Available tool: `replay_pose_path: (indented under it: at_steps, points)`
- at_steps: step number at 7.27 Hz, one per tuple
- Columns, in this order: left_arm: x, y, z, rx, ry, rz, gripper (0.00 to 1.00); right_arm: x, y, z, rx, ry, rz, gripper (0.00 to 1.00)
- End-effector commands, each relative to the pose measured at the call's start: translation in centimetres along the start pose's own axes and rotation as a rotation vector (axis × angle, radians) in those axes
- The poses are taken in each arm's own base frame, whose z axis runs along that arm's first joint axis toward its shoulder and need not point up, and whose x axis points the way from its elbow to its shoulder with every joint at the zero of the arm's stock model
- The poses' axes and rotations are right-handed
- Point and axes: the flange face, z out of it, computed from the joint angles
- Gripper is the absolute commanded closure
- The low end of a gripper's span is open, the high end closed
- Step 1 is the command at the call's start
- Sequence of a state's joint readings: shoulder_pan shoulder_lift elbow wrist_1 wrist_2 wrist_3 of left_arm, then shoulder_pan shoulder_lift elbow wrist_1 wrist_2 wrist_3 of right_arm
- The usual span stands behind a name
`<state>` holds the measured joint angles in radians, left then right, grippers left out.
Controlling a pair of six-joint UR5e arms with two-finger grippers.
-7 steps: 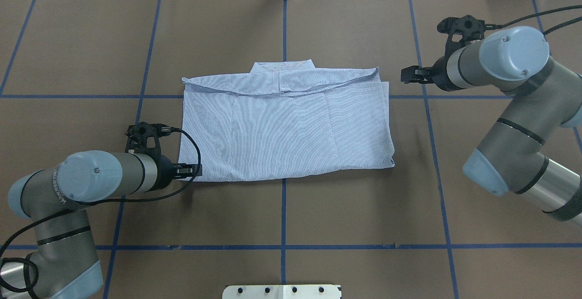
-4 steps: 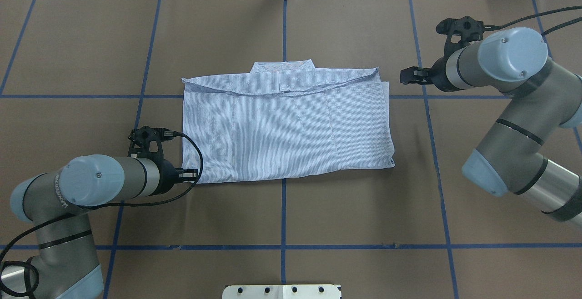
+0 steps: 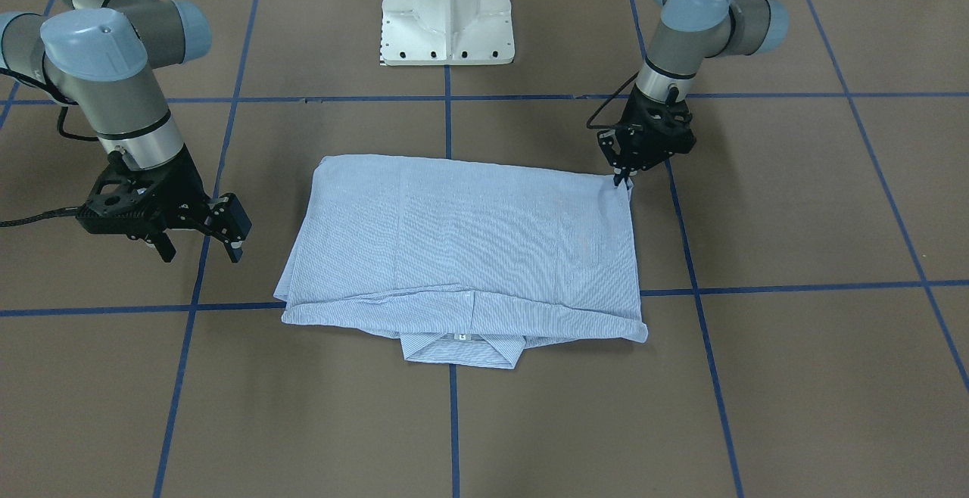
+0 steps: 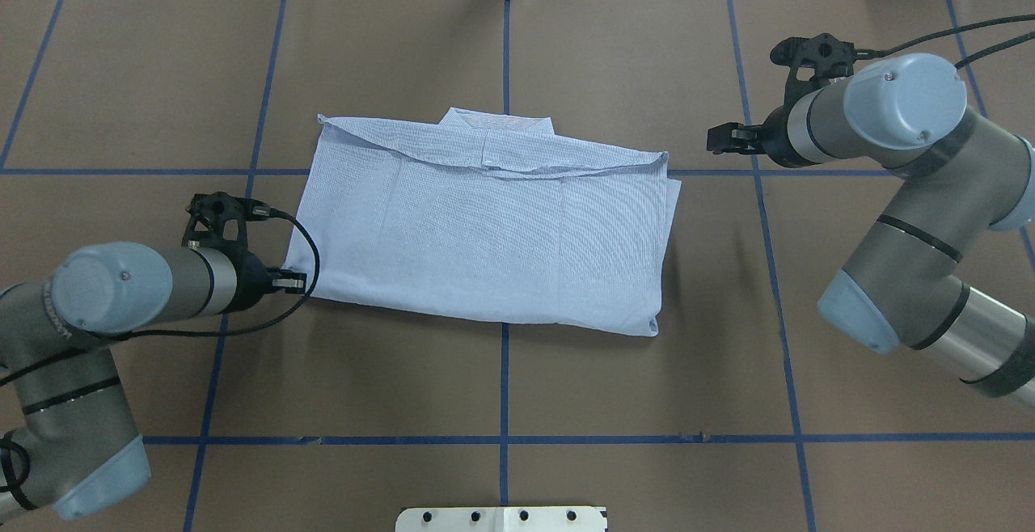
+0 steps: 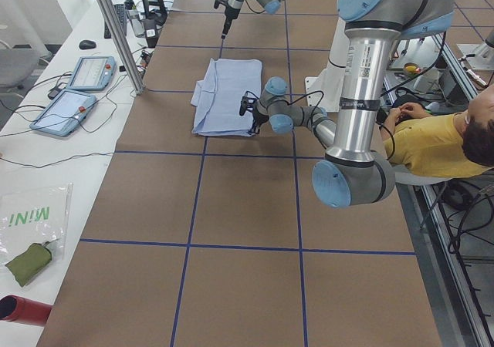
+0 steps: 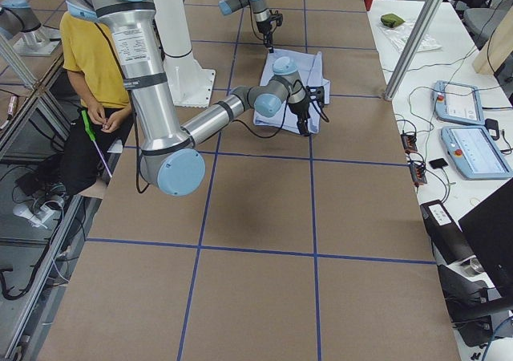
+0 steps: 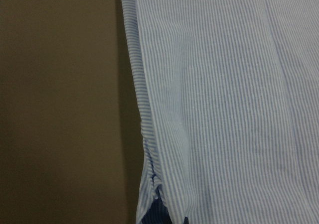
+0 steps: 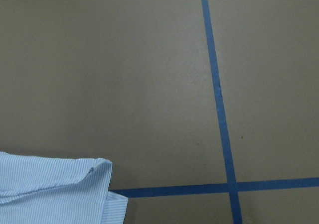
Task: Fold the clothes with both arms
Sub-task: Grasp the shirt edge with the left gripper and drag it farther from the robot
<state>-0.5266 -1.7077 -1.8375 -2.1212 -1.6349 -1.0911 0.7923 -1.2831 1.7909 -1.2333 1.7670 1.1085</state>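
Note:
The light blue-and-white striped shirt [image 4: 485,233] lies folded into a flat rectangle mid-table, its collar [image 3: 462,350] on the far side from the robot. My left gripper [image 4: 293,281] is shut on the shirt's near left corner, low at the table; in the front-facing view the left gripper [image 3: 622,178] pinches that corner. The left wrist view shows bare table on the left and, on the right, the striped cloth [image 7: 224,84], bunched at the bottom edge. My right gripper [image 3: 200,244] is open and holds nothing, beside the shirt's right edge near the collar end. The right wrist view catches only a shirt corner [image 8: 55,184].
Blue tape lines [image 4: 504,386] grid the brown table cover. The white pedestal base [image 3: 448,10] stands at the robot's side. A person in a yellow top [image 5: 432,143] sits behind the robot. Tablets [image 5: 73,104] and cables lie on a side bench.
My left gripper has moved left and slightly away from the robot, dragging the shirt's corner with it. The whole shirt slid left and skewed. The right arm barely moved.

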Motion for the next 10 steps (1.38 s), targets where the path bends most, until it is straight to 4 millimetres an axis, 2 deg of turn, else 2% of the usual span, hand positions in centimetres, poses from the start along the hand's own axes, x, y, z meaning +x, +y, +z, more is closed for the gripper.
replay_pose_path:
  at_steps: [1,2,3,4,5,6,7,8,9,10]
  points:
    - [-8.7,-6.6,2.1,0.066,-0.154,0.097,1.0,-0.8,0.3,0.0,0.001,-0.008,-0.001,0.0]
    - [-10.6,-10.9,4.9,0.113,-0.205,0.12,1.0,-1.9,0.5,-0.1,0.002,-0.021,-0.01,0.0]
    - [-12.3,-16.1,8.2,0.148,-0.238,0.135,1.0,-3.5,0.9,-0.2,0.001,-0.037,-0.007,0.0]
    - [-13.5,-20.9,10.9,0.191,-0.245,0.126,1.0,-5.7,1.5,-0.4,-0.005,-0.058,0.014,0.0]
    - [-11.8,-25.4,13.2,0.196,-0.26,0.126,1.0,-7.7,2.2,-0.6,0.002,-0.075,0.028,0.0]
    - [-8.8,-28.1,12.6,0.213,-0.234,0.128,1.0,-9.0,2.6,-0.9,0.006,-0.088,0.043,0.0]
    - [-8.1,-28.7,12.2,0.22,-0.224,0.133,1.0,-9.9,2.8,-1.2,0.004,-0.103,0.057,0.0]
    - [-8.1,-28.5,11.8,0.218,-0.207,0.167,0.04,-11.4,3.1,-1.5,0.001,-0.12,0.091,0.0]
    - [-8.0,-28.1,10.1,0.21,-0.146,0.214,0.0,-13.4,3.5,-2.3,-0.014,-0.122,0.137,0.0]
    - [-8.5,-26.2,9.0,0.163,-0.071,0.222,0.0,-17.4,3.8,-3.6,-0.048,-0.073,0.215,0.0]
